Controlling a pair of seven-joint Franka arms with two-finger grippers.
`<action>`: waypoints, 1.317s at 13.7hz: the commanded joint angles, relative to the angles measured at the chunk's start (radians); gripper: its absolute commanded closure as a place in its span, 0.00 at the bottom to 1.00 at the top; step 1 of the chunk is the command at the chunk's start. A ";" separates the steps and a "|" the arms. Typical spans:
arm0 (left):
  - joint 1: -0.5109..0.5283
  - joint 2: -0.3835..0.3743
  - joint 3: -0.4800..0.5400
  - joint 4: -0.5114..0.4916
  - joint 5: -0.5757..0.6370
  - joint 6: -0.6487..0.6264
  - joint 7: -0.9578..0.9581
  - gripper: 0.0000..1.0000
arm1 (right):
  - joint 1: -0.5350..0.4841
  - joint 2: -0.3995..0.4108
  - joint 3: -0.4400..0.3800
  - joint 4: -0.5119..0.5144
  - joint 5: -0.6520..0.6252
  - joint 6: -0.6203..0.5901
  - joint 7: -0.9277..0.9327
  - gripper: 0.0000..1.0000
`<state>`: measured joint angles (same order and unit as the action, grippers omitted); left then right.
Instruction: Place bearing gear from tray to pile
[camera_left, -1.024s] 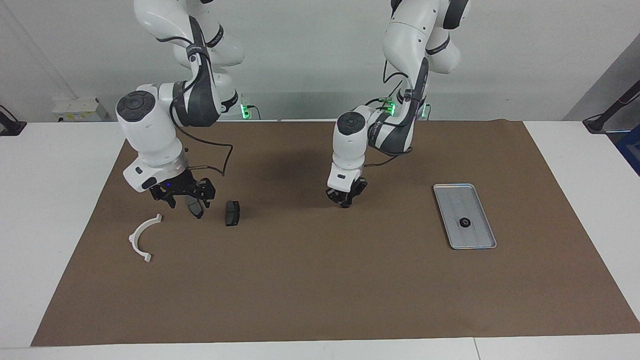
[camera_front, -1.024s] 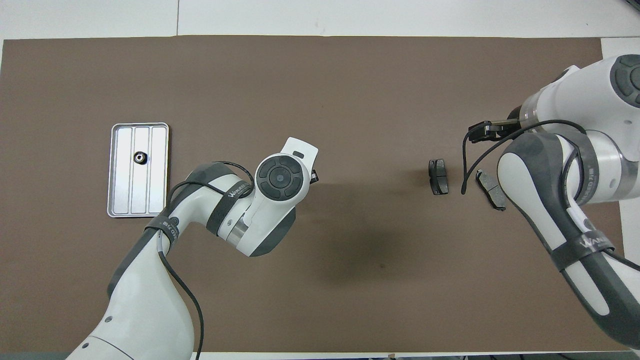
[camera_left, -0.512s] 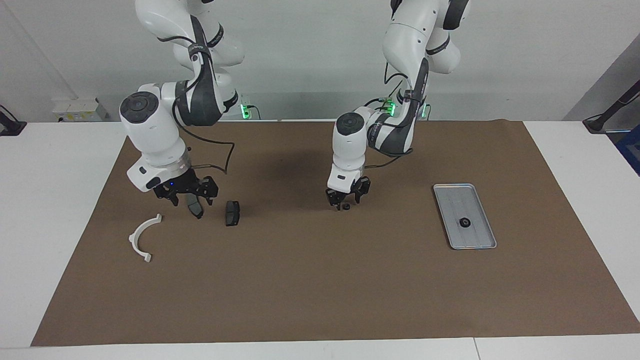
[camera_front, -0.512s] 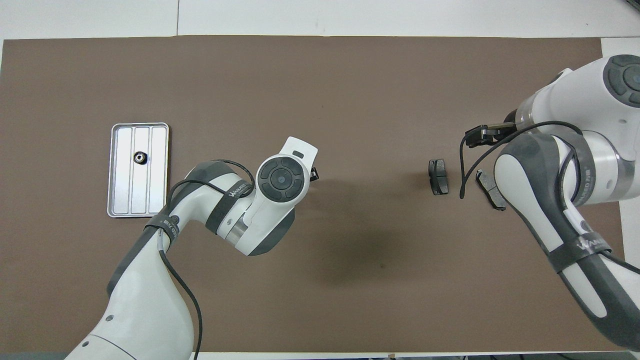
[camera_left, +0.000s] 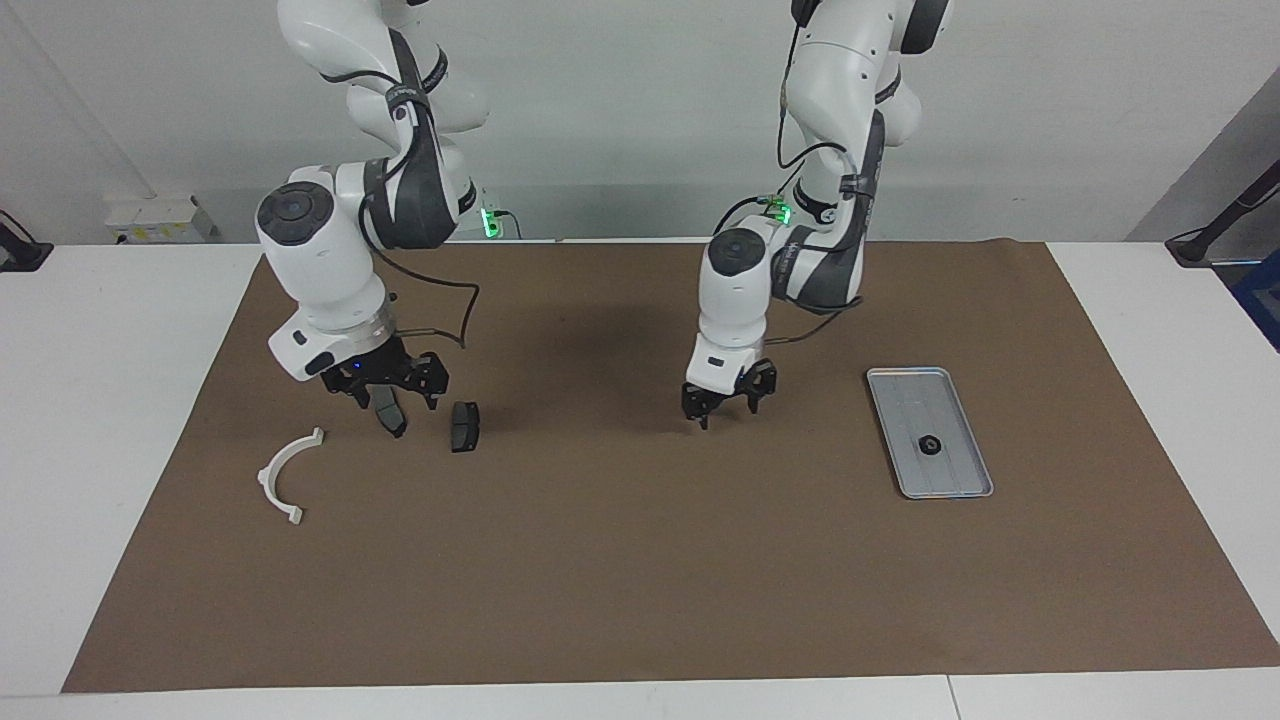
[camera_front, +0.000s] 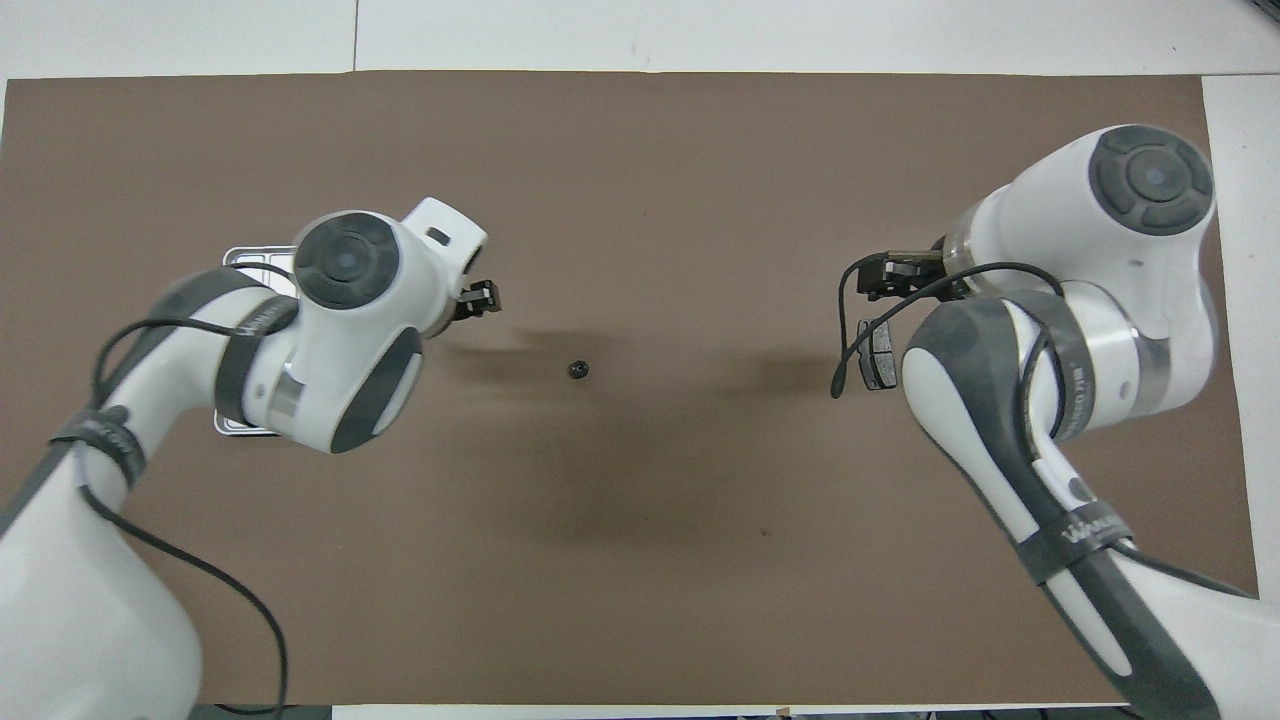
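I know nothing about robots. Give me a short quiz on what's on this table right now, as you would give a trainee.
1. True or false: the tray holds nothing.
2. In the overhead view, a loose gear lies: A) in the tray; B) on the brown mat, between the left tool and the right tool; C) gripped by the right tool.
3. How many dark grey pads lie near the white bracket?

Key:
1. False: a small black gear sits in it.
2. B.
3. Two; the right tool is over one of them.
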<state>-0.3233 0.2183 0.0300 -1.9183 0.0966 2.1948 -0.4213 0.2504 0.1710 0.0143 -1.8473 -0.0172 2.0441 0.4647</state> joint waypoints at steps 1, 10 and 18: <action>0.123 -0.031 -0.015 -0.030 -0.052 -0.007 0.227 0.10 | 0.100 -0.016 -0.002 -0.006 0.005 -0.015 0.200 0.00; 0.316 0.025 -0.013 -0.053 -0.135 0.088 0.542 0.14 | 0.383 0.162 -0.002 0.169 -0.001 0.013 0.660 0.00; 0.305 0.070 -0.013 -0.105 -0.144 0.206 0.538 0.14 | 0.455 0.466 -0.004 0.421 -0.043 -0.001 0.818 0.00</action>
<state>-0.0185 0.3034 0.0187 -1.9746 -0.0255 2.3475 0.1005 0.7088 0.5839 0.0139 -1.4907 -0.0404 2.0619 1.2614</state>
